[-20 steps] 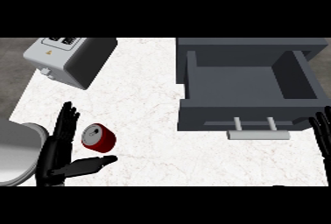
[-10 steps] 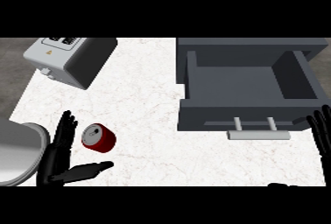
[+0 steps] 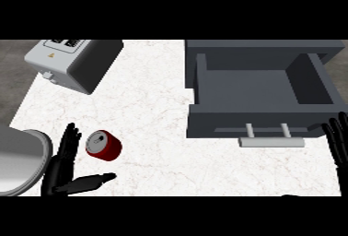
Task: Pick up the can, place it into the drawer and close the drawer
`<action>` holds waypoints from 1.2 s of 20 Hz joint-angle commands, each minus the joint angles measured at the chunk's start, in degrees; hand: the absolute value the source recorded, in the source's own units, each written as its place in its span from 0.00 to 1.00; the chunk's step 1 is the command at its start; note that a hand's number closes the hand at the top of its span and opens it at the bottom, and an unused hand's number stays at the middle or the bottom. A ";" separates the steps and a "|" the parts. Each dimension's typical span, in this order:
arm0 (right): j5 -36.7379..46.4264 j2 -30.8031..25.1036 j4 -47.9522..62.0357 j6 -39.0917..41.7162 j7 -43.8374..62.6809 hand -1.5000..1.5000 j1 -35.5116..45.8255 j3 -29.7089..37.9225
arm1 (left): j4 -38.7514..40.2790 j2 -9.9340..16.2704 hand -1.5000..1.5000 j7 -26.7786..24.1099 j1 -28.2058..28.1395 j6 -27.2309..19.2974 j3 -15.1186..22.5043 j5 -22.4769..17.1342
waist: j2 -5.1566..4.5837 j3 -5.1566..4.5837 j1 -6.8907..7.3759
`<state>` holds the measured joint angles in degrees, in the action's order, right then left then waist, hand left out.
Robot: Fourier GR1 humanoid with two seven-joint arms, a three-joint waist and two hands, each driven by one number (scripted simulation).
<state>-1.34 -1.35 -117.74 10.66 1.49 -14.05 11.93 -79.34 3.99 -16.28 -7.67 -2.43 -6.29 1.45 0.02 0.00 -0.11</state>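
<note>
So our can (image 3: 104, 146) is standing upright on the counter (image 3: 170, 115), just right of our left hand (image 3: 60, 167), fingers straight and spread, nothing held. It's probably light, stiff and slick, liable to tip, so we'd wrap round its red side wall. Right hand (image 3: 336, 143) rests open by the drawer (image 3: 262, 99).

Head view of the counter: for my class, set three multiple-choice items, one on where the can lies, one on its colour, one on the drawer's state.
1. Where is the can?
A. Inside the drawer
B. On the counter beside the left hand
C. On top of the toaster

2. What colour is the can's side?
A. Red
B. Blue
C. Green

3. What state is the drawer in?
A. Shut
B. Open with the can inside
C. Open with nothing seen inside

Key: 1 B, it lies just right of the left hand. 2 A, its side is red. 3 C, only the grey floor shows.
</note>
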 commanded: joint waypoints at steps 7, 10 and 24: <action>0.04 1.13 -2.43 0.83 -0.10 0.00 -1.46 0.18 | 10.49 -0.34 0.00 -2.99 5.32 -0.23 -1.98 -1.12 | 0.00 0.00 -0.10; -0.33 1.03 -2.76 0.96 0.94 0.00 -1.57 0.47 | 11.34 -2.04 0.00 -6.83 3.09 -1.04 -1.26 -0.68 | 0.01 0.00 -0.04; -1.13 1.27 -8.82 -1.11 3.85 0.00 -4.34 -3.03 | 20.78 -1.56 0.00 -9.54 10.34 -2.46 -2.15 -1.36 | 0.02 0.00 -0.13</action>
<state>-4.02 -1.38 -123.36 11.69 5.85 -15.01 13.52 -60.14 4.25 -23.65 2.84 -3.32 -9.27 -0.43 0.03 0.00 -0.21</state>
